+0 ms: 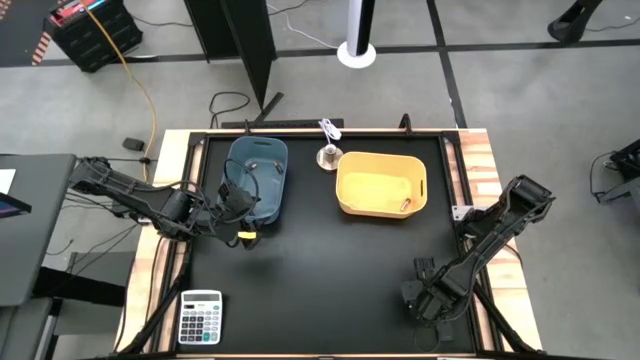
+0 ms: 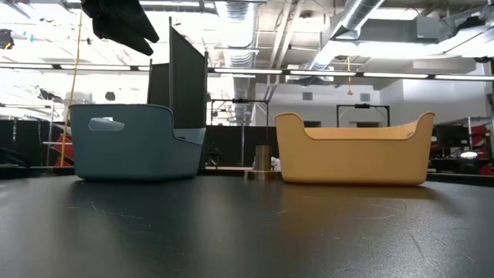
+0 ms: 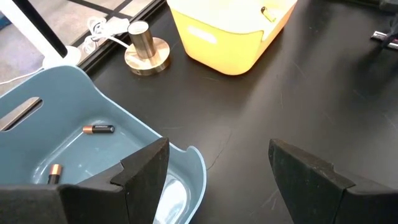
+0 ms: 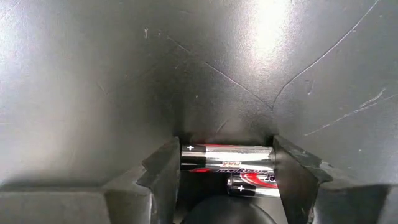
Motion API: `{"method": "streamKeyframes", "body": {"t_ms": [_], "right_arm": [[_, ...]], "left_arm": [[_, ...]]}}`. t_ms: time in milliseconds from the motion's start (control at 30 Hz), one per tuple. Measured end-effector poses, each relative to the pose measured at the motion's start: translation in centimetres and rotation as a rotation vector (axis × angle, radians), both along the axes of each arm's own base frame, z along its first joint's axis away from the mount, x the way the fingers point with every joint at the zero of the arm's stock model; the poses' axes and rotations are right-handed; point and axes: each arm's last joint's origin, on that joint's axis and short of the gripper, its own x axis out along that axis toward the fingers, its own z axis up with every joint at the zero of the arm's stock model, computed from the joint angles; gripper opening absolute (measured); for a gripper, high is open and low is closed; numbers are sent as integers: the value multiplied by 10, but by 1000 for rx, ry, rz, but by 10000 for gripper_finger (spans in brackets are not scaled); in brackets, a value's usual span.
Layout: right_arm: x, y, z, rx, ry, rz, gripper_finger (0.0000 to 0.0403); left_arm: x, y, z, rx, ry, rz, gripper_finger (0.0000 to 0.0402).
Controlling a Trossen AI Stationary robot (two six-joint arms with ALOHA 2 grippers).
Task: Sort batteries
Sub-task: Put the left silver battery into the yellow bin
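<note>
Batteries (image 4: 229, 157) between right end effector (image 4: 227, 171) fingers show only wrist-side.

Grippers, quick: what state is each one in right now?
Left gripper: open, empty, at the blue plastic bin's rim.
Right gripper: down on the black table, closed around two silver-and-black cylindrical batteries.

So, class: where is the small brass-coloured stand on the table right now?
In the high view, the brass stand sits at the table's far edge, in the gap between the blue bin and the yellow bin, with a white cable just behind it.
</note>
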Motion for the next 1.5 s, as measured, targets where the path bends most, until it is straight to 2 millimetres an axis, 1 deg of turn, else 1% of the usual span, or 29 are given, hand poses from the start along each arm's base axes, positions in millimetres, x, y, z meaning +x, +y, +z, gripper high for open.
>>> {"method": "streamKeyframes", "body": {"t_ms": [267,633,967,1300,1367,1500], "right_arm": [[3,3,5,4,-4,21,220],[4,3,5,5,-6,20,219],[14,-3,8,0,-23,34,219],[30,-10,31,-74,-73,78,219],[33,-14,41,-93,-98,79,219],[41,-26,68,-152,-169,84,219]], "left_arm": [[0,0,0,0,-1,0,272],[0,0,0,0,0,0,272],[0,0,0,0,0,0,272],[0,0,0,5,4,-4,272],[0,0,0,6,4,-4,272],[0,0,0,13,8,-11,272]]}}
